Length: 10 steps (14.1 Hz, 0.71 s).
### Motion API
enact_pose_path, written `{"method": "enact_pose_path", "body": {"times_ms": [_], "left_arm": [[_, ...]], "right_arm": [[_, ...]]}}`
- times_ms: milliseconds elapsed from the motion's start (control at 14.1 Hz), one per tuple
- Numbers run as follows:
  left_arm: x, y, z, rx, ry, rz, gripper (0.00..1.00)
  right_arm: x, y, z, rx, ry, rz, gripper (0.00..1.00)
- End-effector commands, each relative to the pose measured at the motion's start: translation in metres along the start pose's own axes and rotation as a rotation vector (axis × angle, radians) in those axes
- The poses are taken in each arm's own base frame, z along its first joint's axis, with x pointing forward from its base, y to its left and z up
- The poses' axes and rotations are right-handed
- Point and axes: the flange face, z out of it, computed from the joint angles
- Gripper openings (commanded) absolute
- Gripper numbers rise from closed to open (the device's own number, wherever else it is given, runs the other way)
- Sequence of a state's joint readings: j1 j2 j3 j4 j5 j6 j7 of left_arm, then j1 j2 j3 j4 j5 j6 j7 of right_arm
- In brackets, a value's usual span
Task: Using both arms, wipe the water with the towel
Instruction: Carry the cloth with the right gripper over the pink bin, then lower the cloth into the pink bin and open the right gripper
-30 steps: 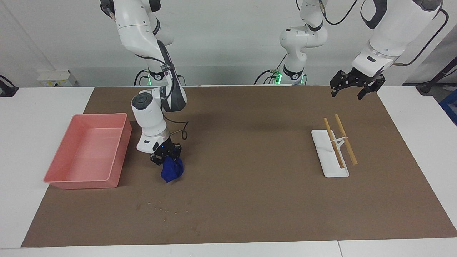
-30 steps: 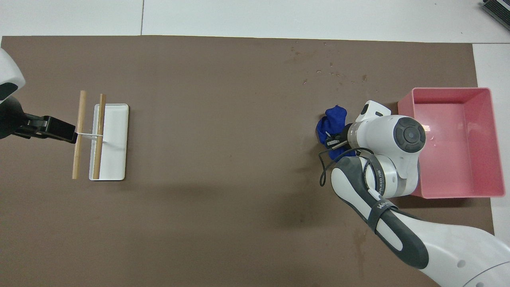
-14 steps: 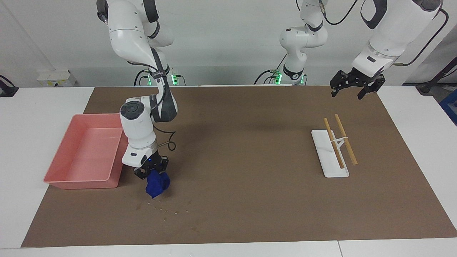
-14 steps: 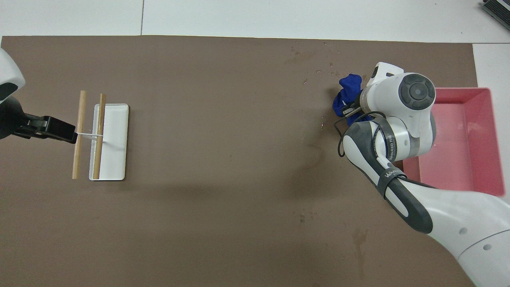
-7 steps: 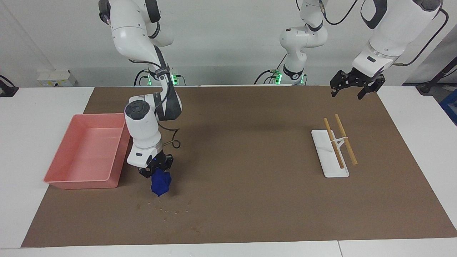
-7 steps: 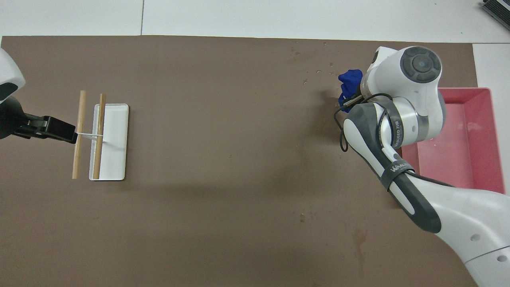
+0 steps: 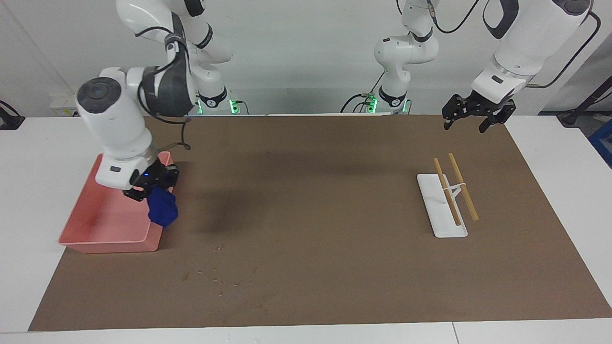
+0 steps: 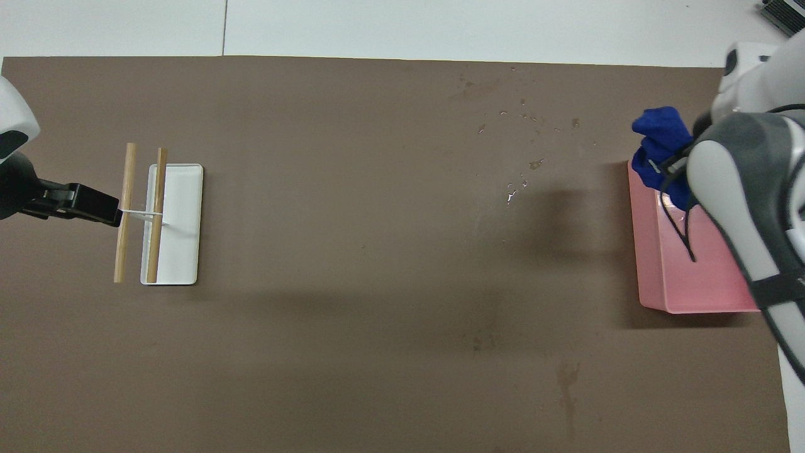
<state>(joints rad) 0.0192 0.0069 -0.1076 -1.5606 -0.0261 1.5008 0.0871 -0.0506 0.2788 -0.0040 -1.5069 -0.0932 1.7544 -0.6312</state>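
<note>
The right pincer [image 7: 152, 187], raised over the pink tray's [image 7: 103, 224] rim at the right arm's end of the bench, is clenched on the bunched blue towel [image 7: 162, 210]. Droplets [image 7: 217, 277] dot the brown mat [image 7: 315, 267] near its edge farthest from the robots, so I'd say wiping isn't finished. The tray looks empty, and the left pincer [image 7: 475, 117] waits released over the mat's opposite corner.

deep-blue towel [image 7: 162, 210] bunched into a wad, hanging from the right tool [image 7: 152, 187], over the pink tray's [image 7: 112, 241] edge
</note>
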Motion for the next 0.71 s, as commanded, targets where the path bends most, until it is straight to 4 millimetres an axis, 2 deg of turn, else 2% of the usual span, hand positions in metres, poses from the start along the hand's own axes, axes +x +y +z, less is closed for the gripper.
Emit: {"method": "enact_pose_path", "body": {"times_ms": [0,71,142,213,356,427,498,569,640], "left_arm": [[-0.008,-0.001,-0.003,0.016,-0.004,0.004,1.0],[-0.008,-0.001,-0.003,0.016,-0.004,0.004,1.0],[-0.008,-0.001,-0.003,0.016,-0.004,0.004,1.0],[-0.008,-0.001,-0.003,0.016,-0.004,0.004,1.0],[-0.008,-0.001,-0.003,0.016,-0.004,0.004,1.0],[-0.008,-0.001,-0.003,0.016,-0.004,0.004,1.0],[-0.008,-0.001,-0.003,0.016,-0.004,0.004,1.0],[-0.008,-0.001,-0.003,0.016,-0.004,0.004,1.0],[-0.008,-0.001,-0.003,0.016,-0.004,0.004,1.0]], "right_arm": [[-0.056,0.039,0.023,0.03,-0.032,-0.074,0.0],[-0.067,0.043,0.028,0.039,-0.039,-0.068,0.0],[-0.072,0.04,0.037,0.034,-0.033,-0.067,0.0],[-0.078,0.035,0.053,0.011,-0.007,-0.069,0.0],[-0.103,0.034,0.081,-0.022,0.03,-0.054,0.0],[-0.103,0.033,0.082,-0.021,0.029,-0.069,0.12],[-0.103,0.033,0.082,-0.022,0.03,-0.077,0.59],[-0.104,0.035,0.081,-0.023,0.034,-0.097,1.0],[-0.104,0.036,0.078,-0.027,0.038,-0.124,1.0]]}}
